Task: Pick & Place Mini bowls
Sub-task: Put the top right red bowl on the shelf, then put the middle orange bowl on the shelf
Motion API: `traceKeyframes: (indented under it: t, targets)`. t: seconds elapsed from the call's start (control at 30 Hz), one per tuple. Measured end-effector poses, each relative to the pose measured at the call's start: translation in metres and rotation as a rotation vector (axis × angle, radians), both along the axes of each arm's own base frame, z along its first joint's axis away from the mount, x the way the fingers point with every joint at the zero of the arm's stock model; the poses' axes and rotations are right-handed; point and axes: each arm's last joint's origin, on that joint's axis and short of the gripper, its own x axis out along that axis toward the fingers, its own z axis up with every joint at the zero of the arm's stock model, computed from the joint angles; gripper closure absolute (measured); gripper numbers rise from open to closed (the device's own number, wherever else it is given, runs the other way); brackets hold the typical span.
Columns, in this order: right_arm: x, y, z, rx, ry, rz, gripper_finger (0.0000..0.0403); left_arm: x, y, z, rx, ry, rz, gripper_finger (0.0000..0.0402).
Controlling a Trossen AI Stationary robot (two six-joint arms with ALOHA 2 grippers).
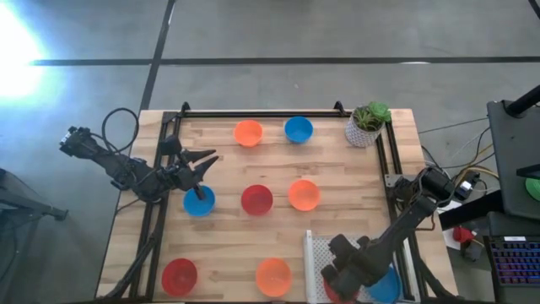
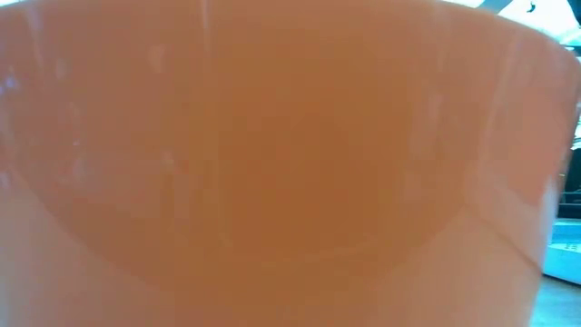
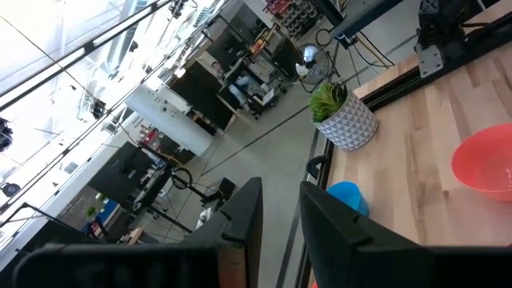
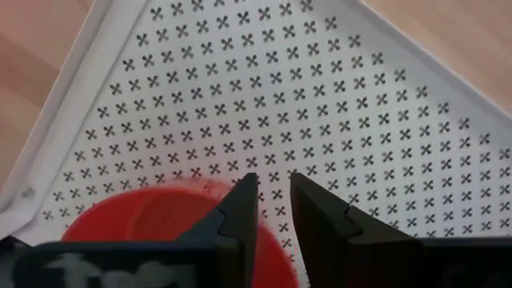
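wooden table (image 1: 228, 236) | white patterned pot with green plant (image 1: 366, 125) at far right corner | white perforated tray (image 4: 320, 104) at near right edge | black rail (image 1: 261, 113) along far edge

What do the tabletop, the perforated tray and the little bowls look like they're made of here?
Tabletop: pale wood planks, matte, with visible grain and board seams.
Perforated tray: white sheet with raised rim and regular cross-shaped cutouts; painted metal or plastic, unclear.
Mini bowls, e.g. the red bowl: likely plastic, uniform bright colour, smooth and slightly glossy.
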Motion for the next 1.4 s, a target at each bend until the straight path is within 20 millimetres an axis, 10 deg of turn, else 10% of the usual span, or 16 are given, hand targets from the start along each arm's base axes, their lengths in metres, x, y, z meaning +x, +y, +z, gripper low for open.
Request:
traceKeyframes:
  t: [0.57, 1.4]
  targets:
    - [0.001, -0.005, 0.008, -0.088, -0.117, 0.021, 0.0335, -0.001, 0.001, -0.004, 0.019, 0.038, 0.051, 0.0317]
    - [-0.016, -0.055, 0.096, -0.608, -0.604, 0.21, 0.0334, -0.009, 0.004, -0.037, -0.364, 0.066, 0.039, 0.0317]
